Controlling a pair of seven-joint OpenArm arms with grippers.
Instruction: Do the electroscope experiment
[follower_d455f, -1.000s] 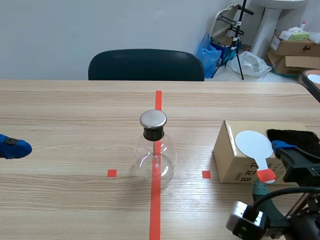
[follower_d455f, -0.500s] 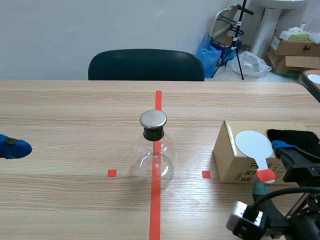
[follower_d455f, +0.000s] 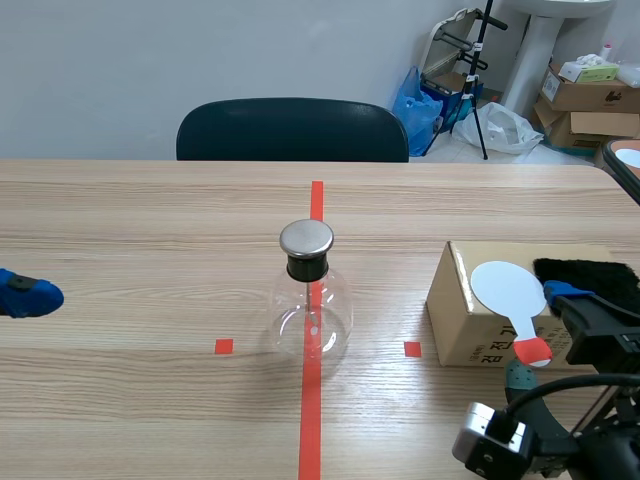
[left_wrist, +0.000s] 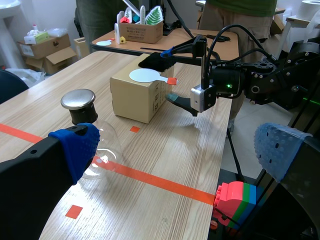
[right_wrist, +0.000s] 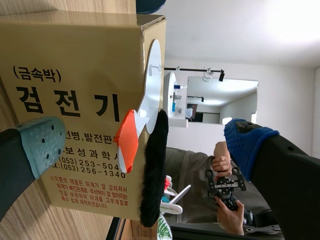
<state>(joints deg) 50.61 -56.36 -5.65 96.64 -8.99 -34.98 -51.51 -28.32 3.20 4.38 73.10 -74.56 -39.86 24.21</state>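
The electroscope, a round glass flask (follower_d455f: 311, 315) with a metal cap (follower_d455f: 306, 238), stands on the red tape line at mid-table. To its right a cardboard box (follower_d455f: 470, 315) carries a white paddle (follower_d455f: 506, 289) with a red handle (follower_d455f: 533, 350) and a strip of black fur (follower_d455f: 590, 271). My right gripper (right_wrist: 145, 145) is open at the box's near end, with the red handle (right_wrist: 127, 140) and fur (right_wrist: 154, 170) between its spread fingers, neither gripped. My left gripper (left_wrist: 175, 150) is open at the table's left edge, and the flask (left_wrist: 100, 150) stands well to its right.
A dark chair (follower_d455f: 292, 130) stands behind the far table edge. Boxes and bags (follower_d455f: 590, 95) lie on the floor beyond. A stack of coloured bricks (left_wrist: 235, 202) sits by the near table edge. A person's hands (right_wrist: 224, 172) hold a device past the box.
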